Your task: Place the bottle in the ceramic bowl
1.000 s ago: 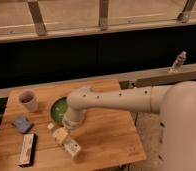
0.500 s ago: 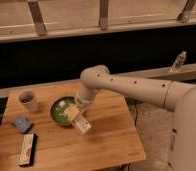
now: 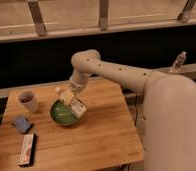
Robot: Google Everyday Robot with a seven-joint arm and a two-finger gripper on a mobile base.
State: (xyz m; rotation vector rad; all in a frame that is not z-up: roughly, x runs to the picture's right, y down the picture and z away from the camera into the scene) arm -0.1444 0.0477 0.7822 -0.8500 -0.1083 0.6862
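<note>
Claw [image 3: 72, 94] clenched on the bottle [image 3: 72, 103], holding it tilted over the ceramic bowl [image 3: 60, 115], cap end up-left, lower end over the bowl's right rim. Wooden table [image 3: 98, 135] also carries a small cup [image 3: 28, 100], a blue object [image 3: 22, 124] and a flat box [image 3: 27, 148], all left of the bowl.

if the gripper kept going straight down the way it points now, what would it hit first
Probably the ceramic bowl: the gripper points down over it, holding the bottle tilted above its green inside. Depth is hard to judge.
</note>
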